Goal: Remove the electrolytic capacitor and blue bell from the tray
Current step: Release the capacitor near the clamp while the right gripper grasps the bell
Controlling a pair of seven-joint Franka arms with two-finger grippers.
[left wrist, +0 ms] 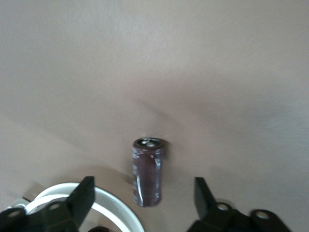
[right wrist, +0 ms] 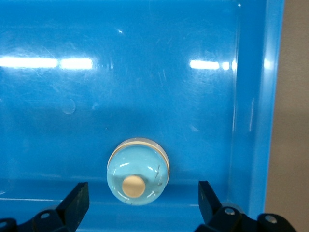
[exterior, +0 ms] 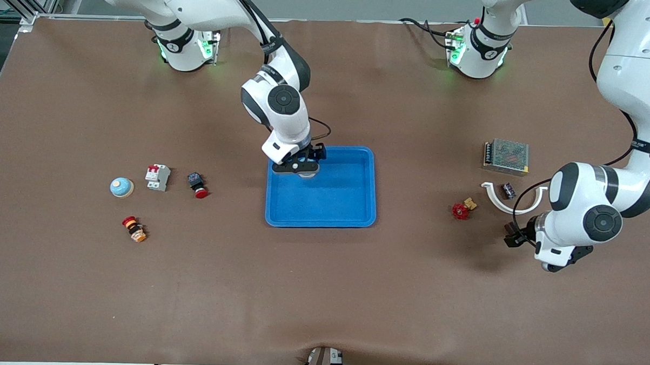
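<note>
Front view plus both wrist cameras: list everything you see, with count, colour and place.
tray: 1, blue, table centre
tray bell: 1, pale blue, in tray
table bell: 1, pale blue, right arm's end
breaker: 1, white, beside table bell
red button: 1, beside breaker
orange button: 1, nearer than breaker
power supply: 1, grey, left arm's end
bracket: 1, white, curved, nearer than supply
capacitor: 1, dark, outside bracket's curve
valve: 1, red, beside bracket
right gripper: open, over tray bell
left gripper: open, over capacitor
</note>
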